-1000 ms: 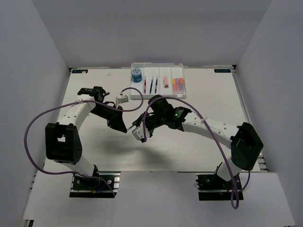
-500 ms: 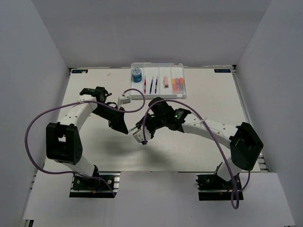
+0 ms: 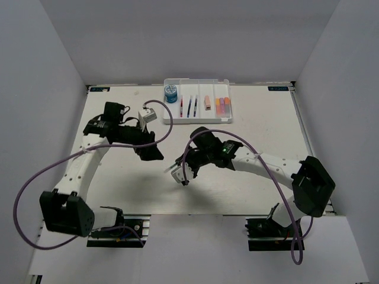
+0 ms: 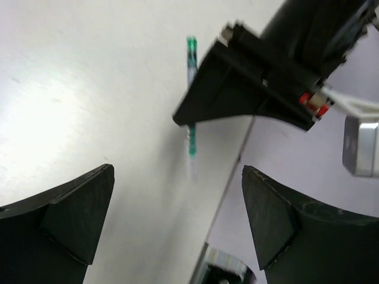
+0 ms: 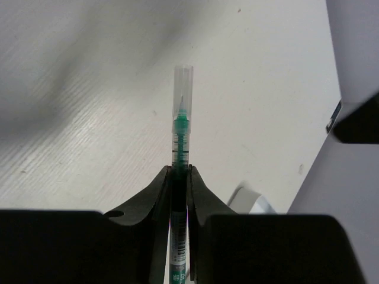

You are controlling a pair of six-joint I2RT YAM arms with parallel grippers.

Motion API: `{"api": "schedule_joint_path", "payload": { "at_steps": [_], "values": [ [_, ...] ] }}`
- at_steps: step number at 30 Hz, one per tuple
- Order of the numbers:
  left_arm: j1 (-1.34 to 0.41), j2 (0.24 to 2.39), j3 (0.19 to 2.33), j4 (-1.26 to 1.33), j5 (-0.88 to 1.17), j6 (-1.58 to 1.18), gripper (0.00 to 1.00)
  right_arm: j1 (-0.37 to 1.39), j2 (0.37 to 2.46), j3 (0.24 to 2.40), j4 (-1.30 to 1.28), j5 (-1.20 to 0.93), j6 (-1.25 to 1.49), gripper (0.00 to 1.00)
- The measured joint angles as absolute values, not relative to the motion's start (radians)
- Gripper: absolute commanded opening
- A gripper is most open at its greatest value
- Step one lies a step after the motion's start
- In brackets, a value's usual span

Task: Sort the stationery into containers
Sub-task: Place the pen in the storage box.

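The right gripper (image 5: 180, 175) is pressed together on a green pen (image 5: 181, 121), and that is the whole business of this moment. The pen runs straight out between the fingers along the gripper's own line, its clear capped end sticking well past the tips. It hangs over the bare middle of the table (image 3: 118, 177), well short of the white tray (image 3: 198, 80) at the far edge.

The left gripper (image 4: 177, 213) is spread wide with nothing in it, just beside the right one and looking across at it (close enough that I would mind it on the way out).

From where I stand, the job now looks like a carry and a lay-down. The tray already has thin pens (image 3: 189, 106) lying lengthwise, with the blue roll (image 3: 171, 93) to their left and the eraser (image 3: 207, 102) and short markers (image 3: 220, 105) to their right. So I would take the green pen to the pens' part of the tray; I cannot tell just where its dividers run.

To do it well, I would swing away from the left arm first. Then turn the wrist until the pen lines up with the long compartments, and bring it down nearly flat. With so much pen beyond the fingers, the tip would likely touch first and could catch a divider. Letting go low, once it rests inside, should keep it from rolling out.
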State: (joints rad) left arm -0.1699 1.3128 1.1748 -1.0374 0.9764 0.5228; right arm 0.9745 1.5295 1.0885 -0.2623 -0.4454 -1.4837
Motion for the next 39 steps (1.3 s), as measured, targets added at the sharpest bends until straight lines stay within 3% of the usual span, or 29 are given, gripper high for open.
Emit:
{"api": "schedule_joint_path", "payload": {
  "at_steps": [6,13,21,30,39],
  "values": [
    [-0.152,1.217,1.172,-0.793,0.881,0.273,0.98,0.953,1.55,1.117,-0.212,-0.412,-1.171,0.0],
    [-0.126,1.167,1.046,-0.509,0.592,-0.031,0.98,0.775,1.821,1.456,-0.154,-0.321,-0.435,0.0],
    [-0.125,1.108,1.008,-0.29,0.403,-0.214,0.98,0.549,2.058,1.673,-0.122,0.013,0.256,0.0],
    [-0.125,1.167,0.984,-0.269,0.42,-0.241,0.98,0.572,2.283,1.943,-0.04,0.249,0.546,0.0],
    [-0.125,1.17,0.95,-0.257,0.432,-0.249,0.98,0.583,2.392,1.967,0.06,0.356,0.654,0.0]
  ]
}}
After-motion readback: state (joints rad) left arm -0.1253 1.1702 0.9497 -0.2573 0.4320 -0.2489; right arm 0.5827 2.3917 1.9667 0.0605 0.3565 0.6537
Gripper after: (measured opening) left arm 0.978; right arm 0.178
